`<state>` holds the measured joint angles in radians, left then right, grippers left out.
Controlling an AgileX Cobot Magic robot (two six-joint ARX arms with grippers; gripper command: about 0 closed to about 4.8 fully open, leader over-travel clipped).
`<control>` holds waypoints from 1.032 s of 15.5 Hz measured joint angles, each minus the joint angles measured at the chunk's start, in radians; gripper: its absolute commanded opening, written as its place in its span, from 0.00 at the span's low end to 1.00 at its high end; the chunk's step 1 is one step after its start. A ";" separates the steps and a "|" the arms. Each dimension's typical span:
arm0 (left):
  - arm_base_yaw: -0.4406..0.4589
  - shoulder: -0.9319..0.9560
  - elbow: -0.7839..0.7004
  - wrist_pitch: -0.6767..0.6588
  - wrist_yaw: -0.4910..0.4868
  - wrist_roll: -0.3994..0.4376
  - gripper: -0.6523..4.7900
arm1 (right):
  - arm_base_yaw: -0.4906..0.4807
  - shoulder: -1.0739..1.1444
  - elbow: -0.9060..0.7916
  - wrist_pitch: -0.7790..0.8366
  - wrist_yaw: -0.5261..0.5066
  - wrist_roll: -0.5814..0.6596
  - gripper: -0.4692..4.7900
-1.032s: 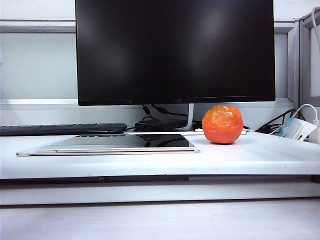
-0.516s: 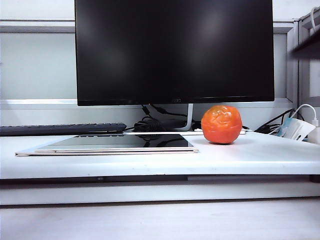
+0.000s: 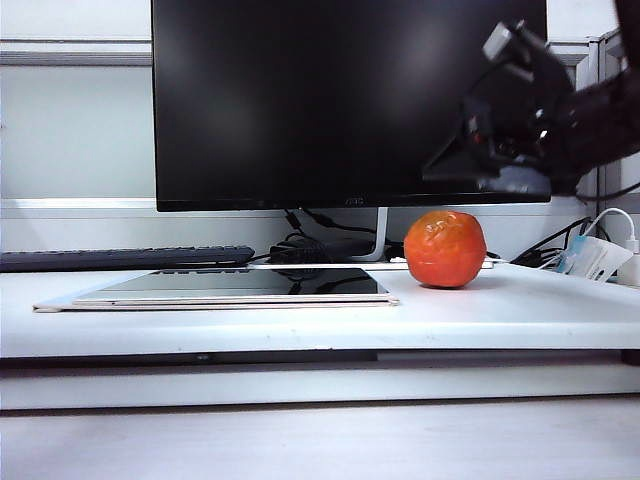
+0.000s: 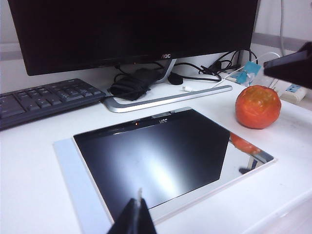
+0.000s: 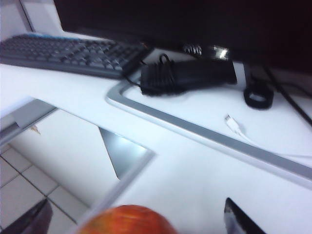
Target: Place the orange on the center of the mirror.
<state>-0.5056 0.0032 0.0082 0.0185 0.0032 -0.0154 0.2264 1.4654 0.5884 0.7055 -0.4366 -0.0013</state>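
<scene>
Hovering above orange: right gripper open; left gripper closed.

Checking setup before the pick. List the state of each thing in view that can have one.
orange: resting on the desk, right of the mirror, not held.
mirror: lying flat, nothing on it.
monitor: screen dark.
right tool: open, above the orange, not touching.
left tool: shut, near the mirror's front edge.
</scene>
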 measured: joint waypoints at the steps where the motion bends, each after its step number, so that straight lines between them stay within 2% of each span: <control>1: 0.000 0.000 0.000 0.000 0.000 0.000 0.11 | 0.000 0.034 0.013 -0.003 0.001 -0.010 1.00; 6: 0.000 0.000 0.000 0.000 0.000 0.000 0.11 | 0.049 0.097 0.013 -0.041 -0.005 -0.042 1.00; 8: 0.000 0.000 0.000 0.000 0.000 0.000 0.11 | 0.068 0.113 0.013 -0.042 0.070 -0.072 1.00; 11: 0.000 0.000 0.000 0.000 0.000 0.000 0.11 | 0.068 0.142 0.013 -0.040 0.090 -0.075 1.00; 12: 0.000 0.000 0.000 0.000 0.000 0.000 0.11 | 0.068 0.161 0.013 -0.043 0.097 -0.075 0.77; 13: 0.000 0.000 0.000 0.000 0.000 0.000 0.11 | 0.068 0.164 0.013 -0.050 0.097 -0.074 0.61; 14: 0.000 0.000 0.000 0.000 0.000 0.000 0.11 | 0.071 0.163 0.013 -0.038 0.093 -0.073 0.56; 16: 0.000 0.000 0.000 0.000 0.000 0.000 0.11 | 0.085 0.163 0.013 0.047 0.043 -0.023 0.55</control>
<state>-0.5056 0.0032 0.0082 0.0185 0.0036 -0.0154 0.3119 1.6287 0.6014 0.7521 -0.3935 -0.0242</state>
